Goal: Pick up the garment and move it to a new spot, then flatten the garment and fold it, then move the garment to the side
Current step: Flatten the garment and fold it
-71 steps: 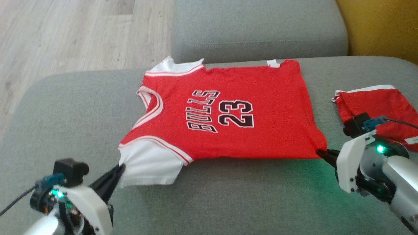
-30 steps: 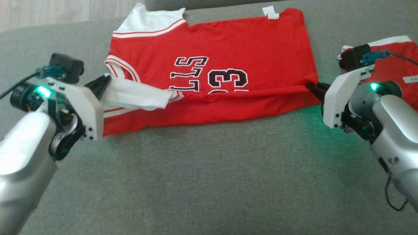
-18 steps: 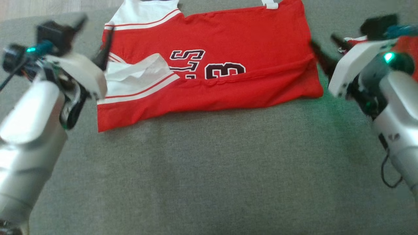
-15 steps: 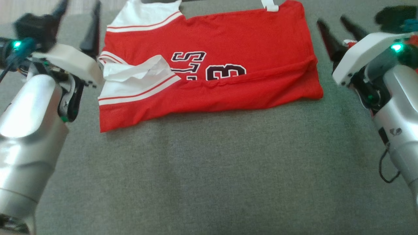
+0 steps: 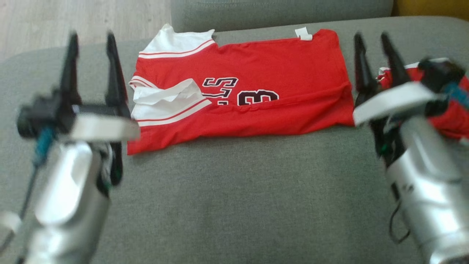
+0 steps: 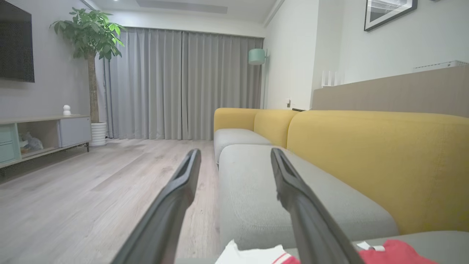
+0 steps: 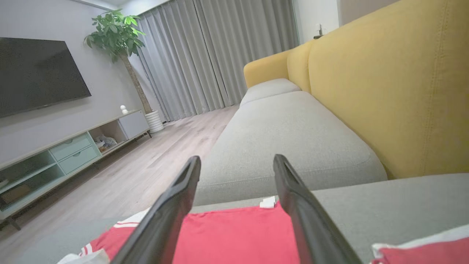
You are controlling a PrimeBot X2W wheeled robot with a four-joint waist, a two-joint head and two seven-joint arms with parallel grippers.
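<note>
Red jersey with white sleeves and black lettering (image 5: 256,69): lies on the grey fabric sofa seat (image 5: 234,190), toward its far edge, neck end to the robot's left, hem to the right. Near long edge is turned up over the body and hides the lower half of the print. One white sleeve (image 5: 165,95) lies crumpled across the chest. Small white tag (image 5: 304,34) at the far hem corner.

Left gripper (image 5: 91,38): raised just left of the neck end, fingers spread wide, nothing between them, clear of the cloth.

Right gripper (image 5: 371,36): raised just right of the hem, fingers likewise wide and empty.

Second red-and-white garment (image 5: 452,117) lies on the seat behind the right wrist. Both arms blurred.
</note>
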